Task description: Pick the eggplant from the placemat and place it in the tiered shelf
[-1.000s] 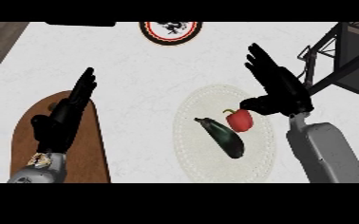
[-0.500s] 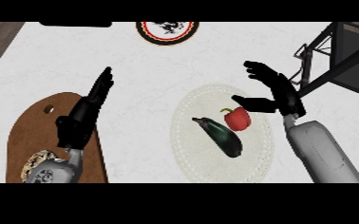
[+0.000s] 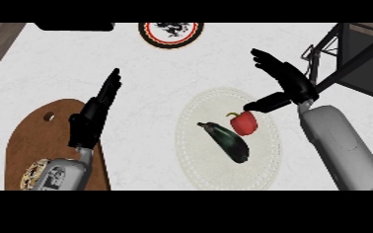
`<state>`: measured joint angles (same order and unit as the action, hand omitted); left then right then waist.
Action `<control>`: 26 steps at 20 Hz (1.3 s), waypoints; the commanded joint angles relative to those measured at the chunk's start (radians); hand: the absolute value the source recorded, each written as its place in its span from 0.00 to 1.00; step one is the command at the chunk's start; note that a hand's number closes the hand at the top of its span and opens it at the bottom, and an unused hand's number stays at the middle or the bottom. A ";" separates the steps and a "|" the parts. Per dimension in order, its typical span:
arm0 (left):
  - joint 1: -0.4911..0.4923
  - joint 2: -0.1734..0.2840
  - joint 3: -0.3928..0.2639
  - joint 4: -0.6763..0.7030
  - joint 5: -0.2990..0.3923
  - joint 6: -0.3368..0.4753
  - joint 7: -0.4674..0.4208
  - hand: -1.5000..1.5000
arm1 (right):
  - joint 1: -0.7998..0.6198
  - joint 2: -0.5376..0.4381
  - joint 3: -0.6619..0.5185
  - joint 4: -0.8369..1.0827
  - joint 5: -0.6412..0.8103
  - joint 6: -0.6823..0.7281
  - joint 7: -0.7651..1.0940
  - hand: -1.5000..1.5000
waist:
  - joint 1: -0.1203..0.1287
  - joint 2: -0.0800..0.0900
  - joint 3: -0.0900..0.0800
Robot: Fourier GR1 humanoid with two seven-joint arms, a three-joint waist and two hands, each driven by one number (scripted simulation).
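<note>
White marbled counter [image 3: 146, 89], seen steeply from above. Near the top edge sits a round plate [image 3: 170, 32] w/ red-and-black rim and a dark figure in the middle, partly cut off. A dark block [image 3: 75, 26] lies at top left. Top right corner: dark-framed shelf [image 3: 342, 54], only partly in view.

Center-right lies a pale oval placemat [image 3: 200, 163]. On it the eggplant [image 3: 227, 141], dark w/ a greenish stem end toward upper left, lies diagonally across the mat's middle. A red pepper [image 3: 244, 122] sits just beside it, up and to the right; can't tell if the two touch.

Right hand [image 3: 290, 81] is above the mat's upper-right edge, between mat and shelf. Fingers straight, pointing up-left, spread wide from the thumb, which points down-left toward the pepper; thumb tip is right next to the pepper, contact unclear. It holds nothing. Grey forearm [image 3: 331, 143] runs down to the lower right.

Left hand [image 3: 93, 113] is at the left, over the upper-right rim of a brown wooden board [image 3: 33, 128] w/ a hole near its top. Fingers straight, pointing up, nothing held, well apart from the mat. Its grey wrist [image 3: 62, 175] shows at bottom left.
</note>
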<state>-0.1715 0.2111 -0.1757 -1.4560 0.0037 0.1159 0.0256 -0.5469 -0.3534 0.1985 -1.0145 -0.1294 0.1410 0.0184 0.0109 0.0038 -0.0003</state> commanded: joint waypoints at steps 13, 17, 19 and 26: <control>-0.017 -0.006 0.037 0.042 0.000 -0.020 -0.005 0.50 | -0.293 -0.058 0.238 -0.174 0.070 0.438 0.500 0.00 | -0.010 -0.009 -0.002; 0.018 -0.008 0.026 -0.008 -0.008 -0.017 0.009 0.50 | -0.331 -0.078 0.279 -0.270 0.081 0.528 0.623 0.00 | -0.015 -0.013 -0.001; 0.017 -0.018 0.016 0.015 -0.017 -0.031 -0.021 0.50 | -0.301 -0.045 0.302 -0.280 0.121 0.522 0.651 0.00 | -0.014 -0.008 0.000; -0.008 -0.003 0.065 0.006 -0.020 -0.063 0.013 0.50 | -0.255 0.026 0.226 -0.423 0.114 0.566 0.833 0.00 | -0.010 -0.006 0.000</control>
<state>-0.1837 0.1907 -0.1320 -1.4212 -0.0198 0.0780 0.0159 -0.8224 -0.3732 0.4397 -1.3781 -0.0354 0.6881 0.7537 -0.0019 -0.0028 -0.0006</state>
